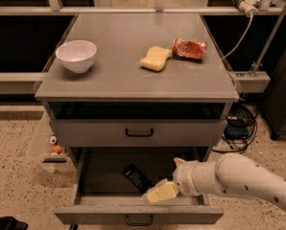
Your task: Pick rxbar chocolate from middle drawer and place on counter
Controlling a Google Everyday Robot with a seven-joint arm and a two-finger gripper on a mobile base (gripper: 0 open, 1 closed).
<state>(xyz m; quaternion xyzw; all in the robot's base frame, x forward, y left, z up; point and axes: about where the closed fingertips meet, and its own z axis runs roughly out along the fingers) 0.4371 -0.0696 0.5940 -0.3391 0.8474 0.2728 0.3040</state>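
Note:
The rxbar chocolate [136, 177], a small flat black bar, lies on the floor of the open middle drawer [138, 215], near its centre. My gripper [158, 190] reaches into the drawer from the right on a white arm [244, 180]. Its pale tip sits just right of and in front of the bar, very close to the bar's near end. The gripper holds nothing that I can see. The grey counter [128, 75] lies above the drawers.
On the counter stand a white bowl [76, 55] at the left, a yellow sponge [155, 58] and a red shiny snack packet [188, 48] at the right. The upper drawer [138, 132] is shut. Cables [239, 123] hang right of the cabinet.

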